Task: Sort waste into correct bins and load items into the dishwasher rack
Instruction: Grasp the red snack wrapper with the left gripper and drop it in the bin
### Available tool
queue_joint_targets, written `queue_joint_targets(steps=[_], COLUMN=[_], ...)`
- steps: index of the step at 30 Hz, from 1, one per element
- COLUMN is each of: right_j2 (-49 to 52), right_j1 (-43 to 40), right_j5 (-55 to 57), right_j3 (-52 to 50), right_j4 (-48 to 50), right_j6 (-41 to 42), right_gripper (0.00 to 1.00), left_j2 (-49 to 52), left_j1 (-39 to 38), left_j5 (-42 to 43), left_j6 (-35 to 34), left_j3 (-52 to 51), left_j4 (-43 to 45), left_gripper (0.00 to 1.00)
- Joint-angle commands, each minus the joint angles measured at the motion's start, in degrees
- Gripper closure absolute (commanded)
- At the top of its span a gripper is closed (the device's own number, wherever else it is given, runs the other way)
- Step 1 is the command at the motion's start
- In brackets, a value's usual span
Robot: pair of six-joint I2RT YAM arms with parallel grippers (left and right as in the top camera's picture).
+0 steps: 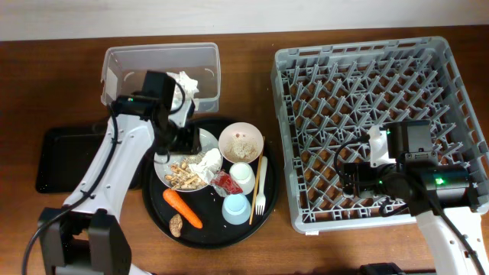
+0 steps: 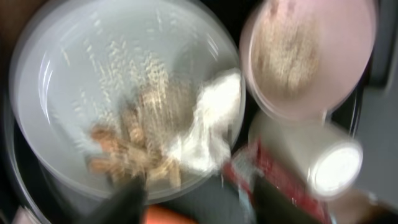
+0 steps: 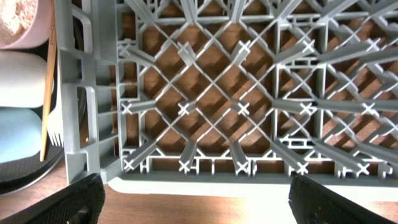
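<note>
Left hand (image 2: 199,202): hangs just over the plate (image 2: 74,87), on the eleven o'clock side of the round tray (image 1: 214,233). The wrist view is smeared, but the two fingers look about half open with nothing between them.
Right hand (image 3: 196,186): fingers wide apart and empty, over the seven o'clock corner of the rack (image 1: 283,137).
Napkin scrap (image 1: 206,162): on the plate's three o'clock edge. It is soft, near weightless and will crush, so I'd pinch its highest fold. Another wad (image 1: 188,82) already lies in the clear tub (image 1: 160,50), at twelve o'clock from the plate.
Brown lumps (image 1: 183,176): heaped at the plate's six o'clock. They look small, crumbly and likely greasy, so poor to pinch; tipping the plate seems easier.
Carrot (image 1: 182,208): on the tray at seven o'clock. It is stiff and smooth and may roll. Its long axis runs ten to four o'clock; which end is the tip I cannot tell. Grip it across the middle.
Wrapper (image 1: 226,182): mid-tray, just beside the white cup (image 1: 243,177). It looks thin, crinkly and slippery.
Fork (image 1: 260,200) and chopsticks (image 1: 260,174): side by side at three o'clock, long axes twelve to six, fork prongs toward six. They are light and stiff, and lie flat, so they are hard to get under.
Bowl (image 1: 224,141): at one o'clock, upright, with grain (image 1: 243,142) inside. It is hard and smooth; take it by the rim.
Black tray (image 1: 57,160): well apart at nine o'clock on the surface.
</note>
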Motion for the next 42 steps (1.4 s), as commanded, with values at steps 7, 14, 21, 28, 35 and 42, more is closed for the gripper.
queue_joint_targets(steps=[7, 14, 21, 28, 35, 42], right_j2=[-0.2, -0.2, -0.2, -0.2, -0.2, -0.2], right_j1=[0.0, 0.0, -0.1, 0.0, 0.0, 0.0], right_j5=[0.1, 0.1, 0.1, 0.1, 0.1, 0.1], right_j3=[0.9, 0.9, 0.9, 0.9, 0.9, 0.9], right_j4=[-0.4, -0.5, -0.5, -0.9, -0.7, -1.0], right_j6=[-0.2, -0.2, -0.2, -0.2, -0.2, -0.2], right_gripper=[0.02, 0.01, 0.02, 0.02, 0.02, 0.02], left_j2=[-1.1, -1.6, -7.8, 1.8, -1.8, -1.8], left_j1=[0.0, 0.1, 0.3, 1.3, 0.5, -7.1], left_j5=[3.4, 3.5, -11.2, -16.4, 6.9, 8.4], left_j6=[0.3, 0.3, 0.3, 0.3, -1.5, -19.5], left_j3=[-20.5, -20.0, 1.3, 1.4, -0.1, -18.0], left_j4=[20.1, 24.0, 26.5, 44.4, 3.0, 13.4], left_gripper=[0.56, 0.99, 0.99, 0.28, 0.01, 0.07])
